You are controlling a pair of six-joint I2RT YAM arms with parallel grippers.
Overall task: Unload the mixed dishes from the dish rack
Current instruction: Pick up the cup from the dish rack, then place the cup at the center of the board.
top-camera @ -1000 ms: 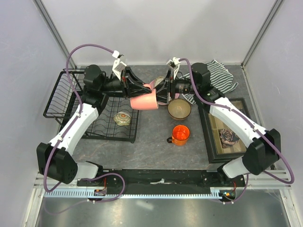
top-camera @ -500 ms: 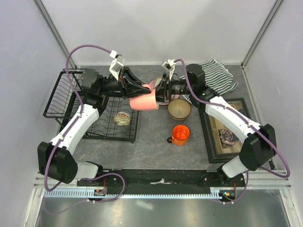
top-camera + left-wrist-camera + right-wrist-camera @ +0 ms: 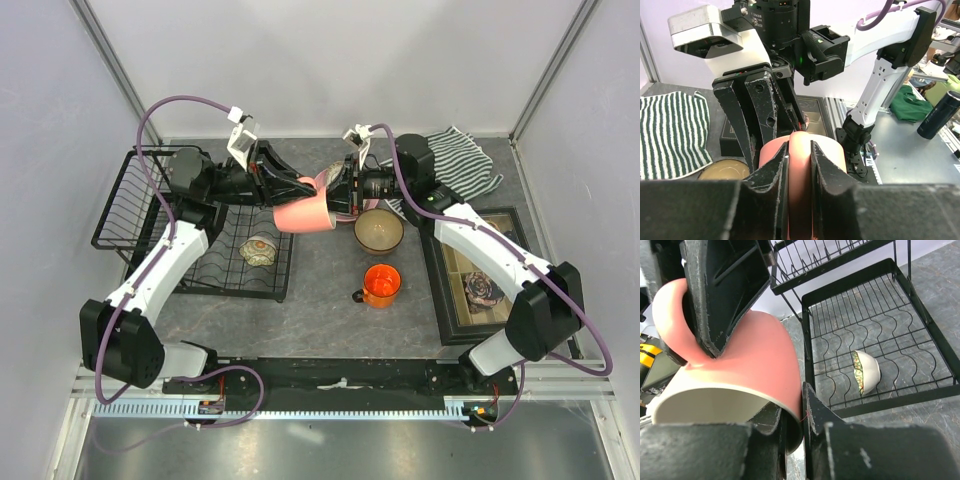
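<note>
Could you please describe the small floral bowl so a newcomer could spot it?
Find the black wire dish rack on the left of the overhead view. On its flat tray section the small floral bowl lies tipped on its side. It is the only dish resting in the rack.

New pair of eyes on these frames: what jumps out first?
Both arms grip one pink mug in mid-air between the dish rack and the tan-brown bowl. The left gripper pinches its handle and the right gripper nips its rim wall. Next, the bright orange mug stands on the table near the bowl, and a small floral bowl lies alone in the rack's flat tray.
</note>
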